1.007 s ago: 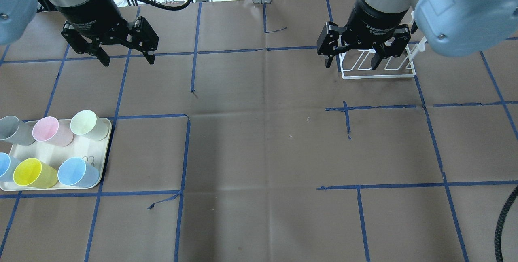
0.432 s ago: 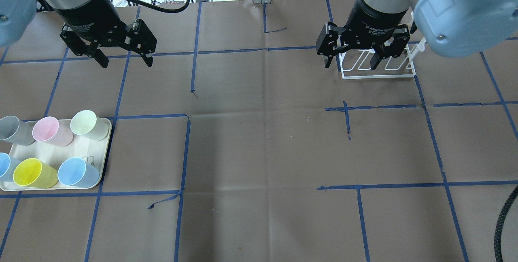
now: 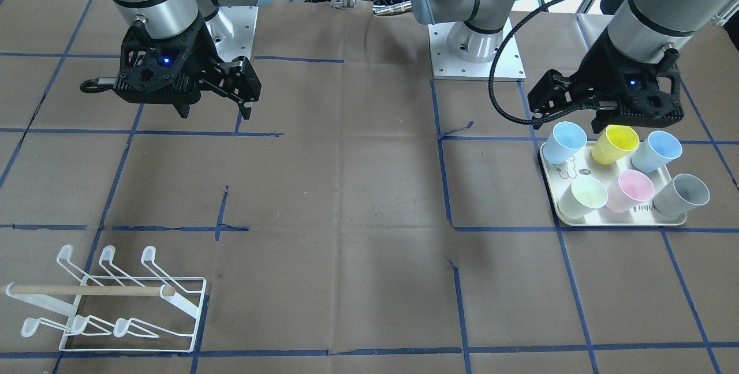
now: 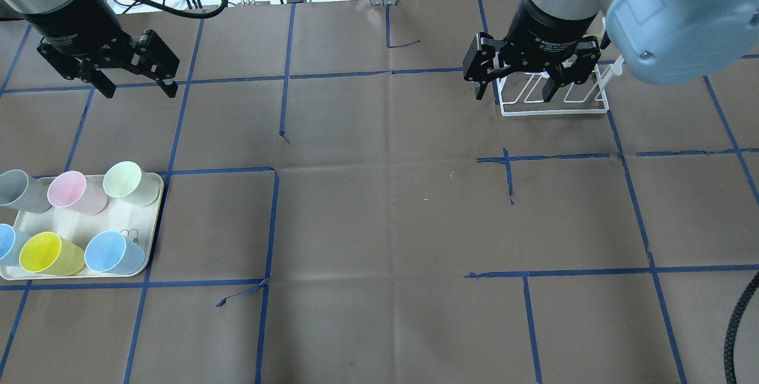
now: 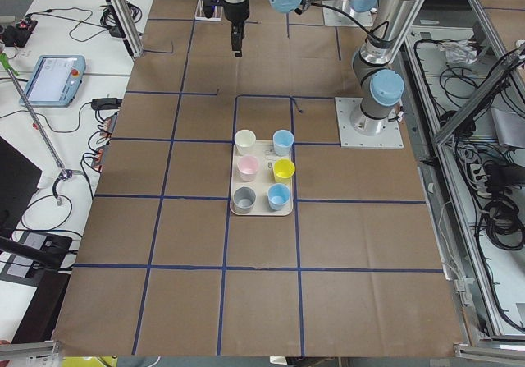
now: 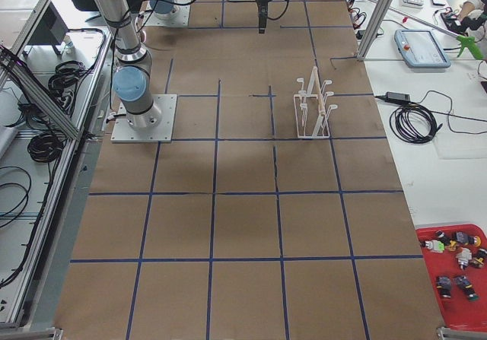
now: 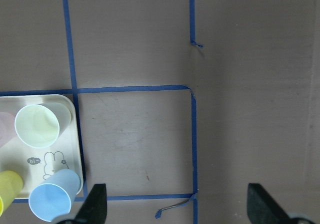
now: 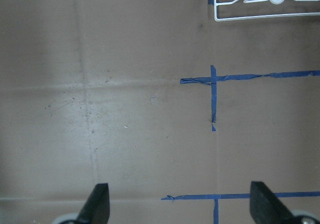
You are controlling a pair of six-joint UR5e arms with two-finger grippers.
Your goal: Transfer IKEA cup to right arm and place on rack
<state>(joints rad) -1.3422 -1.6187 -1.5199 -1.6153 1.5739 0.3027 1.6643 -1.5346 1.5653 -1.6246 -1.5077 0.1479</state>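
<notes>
You have both claws wide open and empty: left claw (image 4: 141,92) upper left, right claw (image 4: 513,96) upper right, the rack (image 4: 554,112) showing behind it. The six cups (image 4: 71,189) stand on the tray (image 4: 133,218), lower left of the desk (image 4: 379,224).

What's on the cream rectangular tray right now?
Six upright plastic cups: blue cup, yellow cup, second blue cup, pale green cup, pink cup, grey cup. They hide part of the cream tray's cartoon print.

Bright, even light, soft shadows; side views perhaps slightly distorted.
</notes>
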